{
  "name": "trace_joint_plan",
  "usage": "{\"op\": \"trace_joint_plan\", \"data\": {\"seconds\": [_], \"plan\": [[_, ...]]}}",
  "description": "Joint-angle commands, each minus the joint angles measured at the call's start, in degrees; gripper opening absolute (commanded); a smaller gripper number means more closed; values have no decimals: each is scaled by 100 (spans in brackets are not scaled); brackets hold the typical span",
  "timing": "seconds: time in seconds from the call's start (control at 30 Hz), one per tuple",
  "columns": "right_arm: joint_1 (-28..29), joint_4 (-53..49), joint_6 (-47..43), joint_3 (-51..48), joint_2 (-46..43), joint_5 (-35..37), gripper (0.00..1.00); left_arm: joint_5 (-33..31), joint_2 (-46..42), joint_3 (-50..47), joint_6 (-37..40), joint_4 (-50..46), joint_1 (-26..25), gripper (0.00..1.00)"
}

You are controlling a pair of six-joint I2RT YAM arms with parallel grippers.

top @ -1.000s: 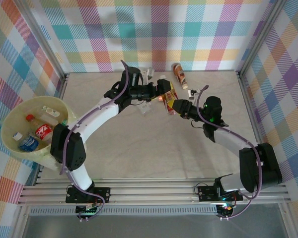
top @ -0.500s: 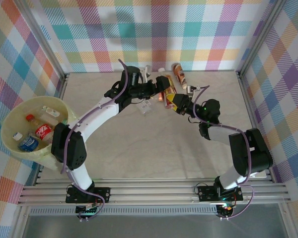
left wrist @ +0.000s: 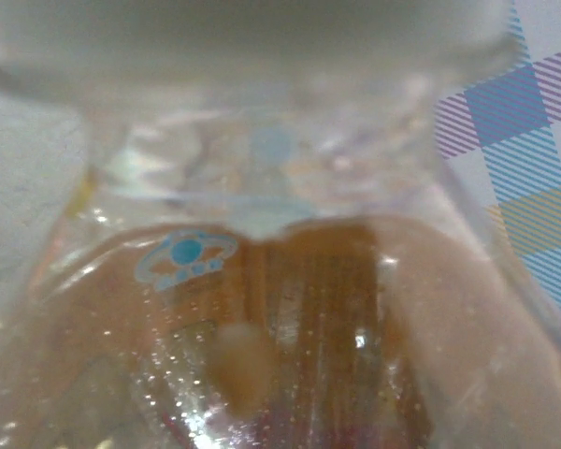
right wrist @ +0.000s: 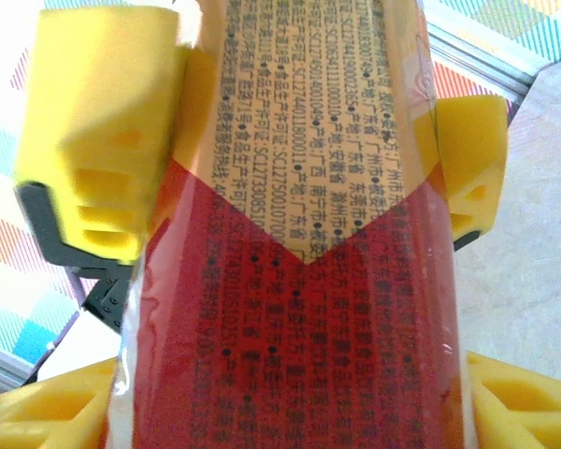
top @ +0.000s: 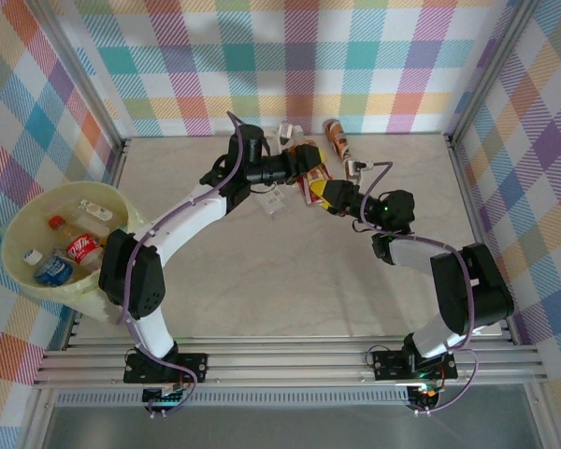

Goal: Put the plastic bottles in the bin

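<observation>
The right gripper (top: 325,192) is partly closed and clamps the orange-labelled bottle (top: 311,179) over the desk (top: 262,281), well right of the bin (top: 19,220). The left gripper (top: 300,166) sets its pads (right wrist: 103,140) at both sides of that bottle; you cannot tell whether they grip it. Other bottles (top: 79,249) lie inside the bin.

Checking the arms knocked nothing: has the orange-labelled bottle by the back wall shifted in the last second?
No. The orange-labelled bottle lies at the same spot and slant beside the table's back edge.
</observation>
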Motion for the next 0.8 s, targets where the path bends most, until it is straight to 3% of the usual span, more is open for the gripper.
{"op": "trace_joint_plan", "data": {"seconds": [0.0, 0.1, 0.23, 0.5, 0.63, 0.77], "plan": [[35, 57, -19, 38, -161, 5, 45, 205, -180, -176, 88, 321, -53, 61], [24, -321, -230, 5, -232, 87, 60, -67, -305, -244, 245, 42, -52, 58], [27, -1036, -824, -77, -517, 268, 72, -492, -422, -218, 457, -375, -46, 58], [22, -4956, -3250, 207, -1835, 1049, 100, -1527, -693, 78, 1011, -1598, -16, 59], [26, -6696, -4402, 599, -2260, 1709, 100, -2142, -915, 196, 1322, -2353, -10, 59], [26, -7444, -4687, 782, -2365, 2228, 100, -2706, -1180, 197, 1530, -2858, -1, 59]]}}
